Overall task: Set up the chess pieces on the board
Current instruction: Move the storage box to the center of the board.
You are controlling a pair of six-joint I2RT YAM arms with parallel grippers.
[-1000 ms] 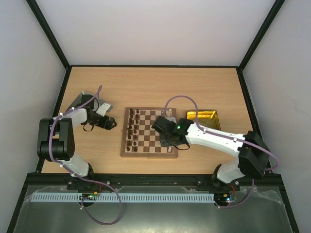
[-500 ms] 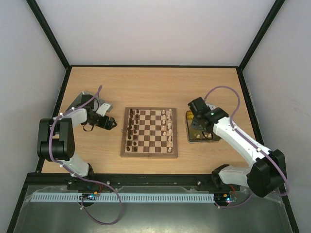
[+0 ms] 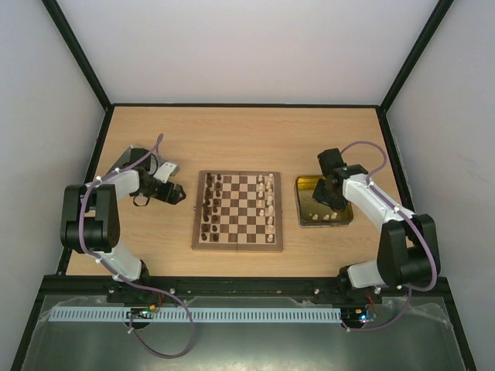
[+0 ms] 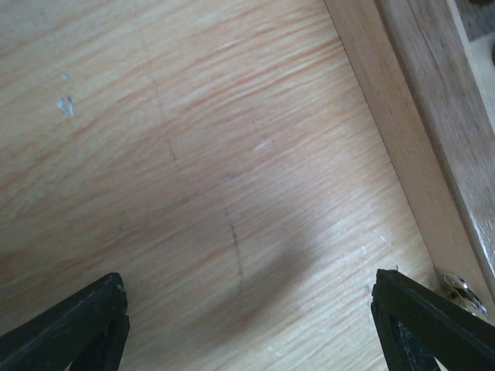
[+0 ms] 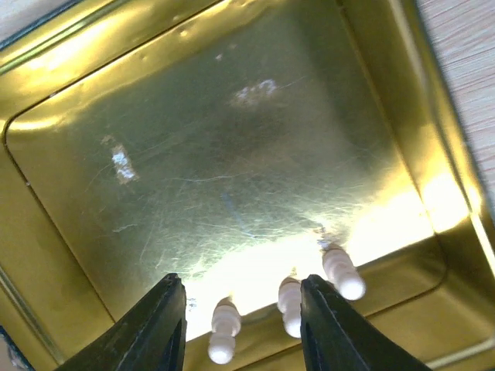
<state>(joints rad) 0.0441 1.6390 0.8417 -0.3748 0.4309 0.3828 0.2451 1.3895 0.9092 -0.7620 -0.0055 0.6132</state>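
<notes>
The right gripper [image 5: 241, 326] hangs part open over the shiny gold square tin tray [image 5: 232, 147], right of the brown-bordered wooden chessboard [image 3: 237, 210]. Three tiny cream wooden chess pieces [image 5: 289, 305] lie bunched against the tray's near wall; on slick tin one could roll, or two get pinched together. The left gripper [image 4: 247, 332], spread wide, hovers left of the board.

We see a light wooden bench [image 3: 247, 135] with three things lying flat on it. The board [image 3: 237, 246] sits near its centre. A shiny gold tray [image 3: 299, 202] sits at three o'clock from it, near but apart.
</notes>
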